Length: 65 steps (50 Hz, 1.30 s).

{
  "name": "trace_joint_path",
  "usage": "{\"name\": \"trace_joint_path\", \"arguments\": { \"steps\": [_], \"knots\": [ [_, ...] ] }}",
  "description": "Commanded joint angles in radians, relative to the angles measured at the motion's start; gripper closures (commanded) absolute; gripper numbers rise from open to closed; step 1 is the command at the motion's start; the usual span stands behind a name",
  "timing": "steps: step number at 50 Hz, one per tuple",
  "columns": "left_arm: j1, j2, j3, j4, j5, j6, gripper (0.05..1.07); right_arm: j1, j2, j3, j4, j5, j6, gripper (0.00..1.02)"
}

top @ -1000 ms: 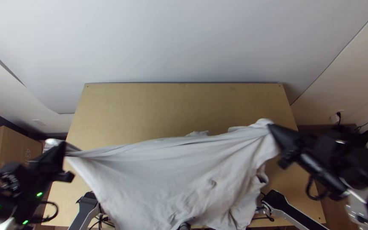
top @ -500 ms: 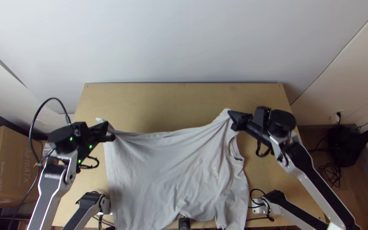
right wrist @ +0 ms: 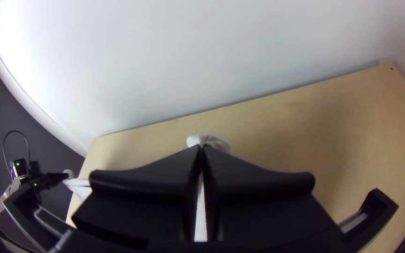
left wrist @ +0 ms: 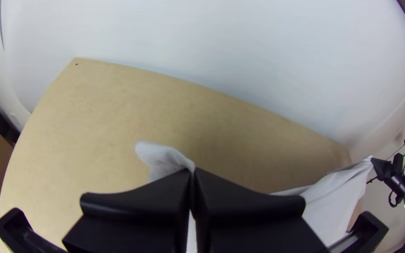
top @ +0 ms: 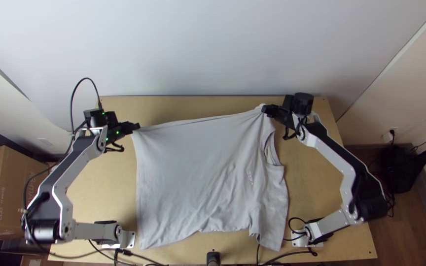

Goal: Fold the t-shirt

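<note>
T-shirt, light-grey cloth (top: 198, 172): is stretching between black left claw (left wrist: 192, 171) and black right claw (right wrist: 201, 147)
Claws: are pinching its edge, likely for smoothing

Top view: fairly bright, diffuse light on wall (top: 213, 44) & table (top: 109, 189), w/ soft shadows beside the T-shirt (top: 198, 172). Wrist views: fisheye distortion bends table edges, corners go dark; R wrist cam gets near-white glare on part of wall.
</note>
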State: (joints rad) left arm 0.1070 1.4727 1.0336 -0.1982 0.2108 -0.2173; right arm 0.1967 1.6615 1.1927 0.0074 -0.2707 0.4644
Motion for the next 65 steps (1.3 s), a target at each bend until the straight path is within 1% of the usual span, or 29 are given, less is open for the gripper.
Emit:
{"name": "trace_joint_path", "arguments": {
  "steps": [1,19,29,30,31,32,33,34,36,39,40,41,42,43,44,46,49,54,60,65],
  "knots": [
    [0.008,0.133,0.115,0.031,0.001,-0.002,1.05,-0.031,0.133,0.113,0.014,0.018,0.013,1.00],
    [0.000,0.568,0.553,-0.024,-0.001,-0.024,1.05,-0.048,0.449,0.416,-0.044,0.059,0.008,1.00],
    [-0.023,0.722,0.773,-0.084,-0.011,-0.042,1.05,-0.059,0.603,0.656,-0.182,0.082,0.008,1.00],
    [-0.027,0.732,0.789,-0.086,-0.011,-0.044,1.05,-0.059,0.615,0.680,-0.195,0.082,0.008,0.99],
    [-0.029,0.738,0.801,-0.087,-0.011,-0.045,1.05,-0.060,0.626,0.703,-0.213,0.082,0.006,0.94],
    [-0.030,0.744,0.816,-0.089,-0.014,-0.057,1.05,-0.062,0.636,0.725,-0.236,0.082,0.006,0.83],
    [-0.032,0.749,0.832,-0.093,-0.014,-0.073,1.03,-0.062,0.646,0.748,-0.256,0.082,0.006,0.72],
    [-0.033,0.753,0.844,-0.104,-0.014,-0.085,0.95,-0.063,0.655,0.777,-0.290,0.084,0.008,0.60],
    [-0.038,0.753,0.869,-0.129,-0.016,-0.097,0.72,-0.068,0.673,0.837,-0.365,0.096,0.008,0.40],
    [-0.041,0.747,0.885,-0.144,-0.037,-0.106,0.47,-0.074,0.687,0.904,-0.448,0.110,0.006,0.21],
    [-0.043,0.744,0.887,-0.144,-0.040,-0.111,0.34,-0.077,0.687,0.920,-0.474,0.110,0.003,0.16],
    [-0.043,0.741,0.890,-0.147,-0.042,-0.111,0.25,-0.080,0.684,0.932,-0.489,0.110,-0.003,0.13],
    [-0.043,0.736,0.896,-0.153,-0.045,-0.109,0.17,-0.083,0.678,0.936,-0.498,0.110,-0.010,0.10],
    [-0.043,0.732,0.901,-0.159,-0.053,-0.108,0.15,-0.088,0.667,0.936,-0.501,0.110,-0.013,0.08],
    [-0.044,0.726,0.904,-0.161,-0.070,-0.100,0.14,-0.094,0.655,0.936,-0.501,0.111,-0.018,0.05],
    [-0.044,0.715,0.908,-0.161,-0.091,-0.090,0.11,-0.105,0.630,0.932,-0.501,0.111,-0.023,0.05],
    [-0.041,0.698,0.918,-0.165,-0.090,-0.090,0.10,-0.117,0.607,0.944,-0.511,0.105,-0.033,0.04],
    [-0.033,0.667,0.944,-0.208,-0.090,-0.094,0.10,-0.134,0.531,0.944,-0.595,0.103,-0.049,0.04],
    [-0.035,0.612,0.959,-0.322,-0.083,-0.073,0.10,-0.149,0.423,0.913,-0.735,0.102,-0.063,0.04],
    [-0.043,0.535,0.936,-0.425,-0.082,-0.051,0.10,-0.164,0.276,0.788,-0.762,0.100,-0.063,0.04]
  ]
}}
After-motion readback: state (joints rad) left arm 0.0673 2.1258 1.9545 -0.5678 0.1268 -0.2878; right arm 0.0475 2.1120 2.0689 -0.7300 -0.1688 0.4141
